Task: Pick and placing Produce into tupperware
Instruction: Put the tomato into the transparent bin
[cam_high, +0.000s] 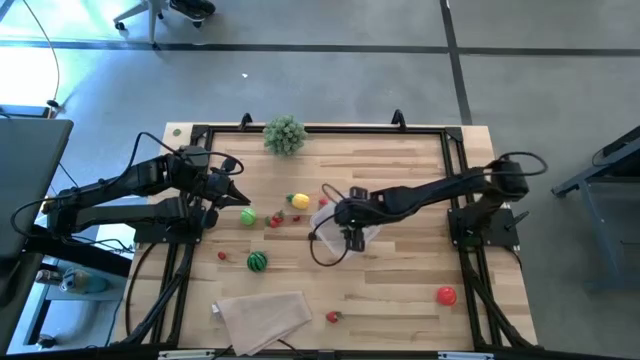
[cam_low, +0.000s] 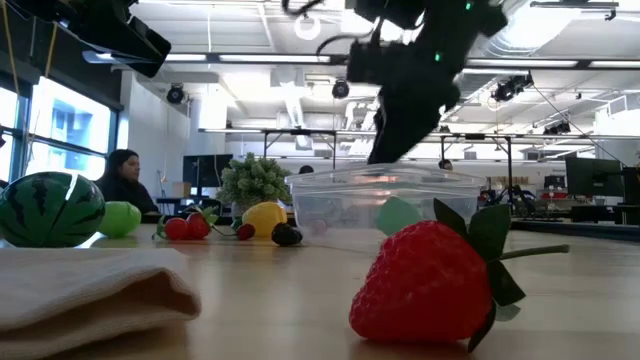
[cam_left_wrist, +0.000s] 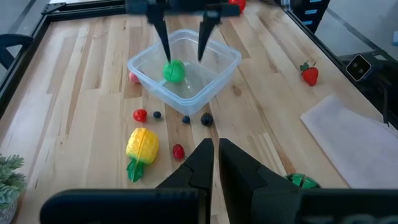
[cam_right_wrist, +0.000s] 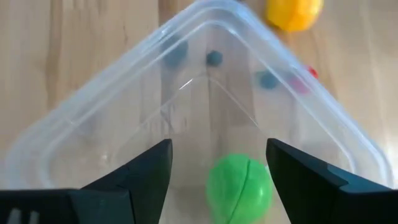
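I see my right gripper (cam_left_wrist: 182, 34) spread open over the clear tupperware (cam_left_wrist: 219, 73) mid-surface, a green toy ball (cam_right_wrist: 239, 186) lying inside; my left gripper (cam_left_wrist: 216, 158) waits nearby, fingers together.

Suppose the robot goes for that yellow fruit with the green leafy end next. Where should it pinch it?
Grip the yellow fruit across its plump body, probably straight down from above. It lies on its side on the table, flanks free; the green leafy end looks too thin. A small red piece sits close beside it, so keep the fingers clear of that.
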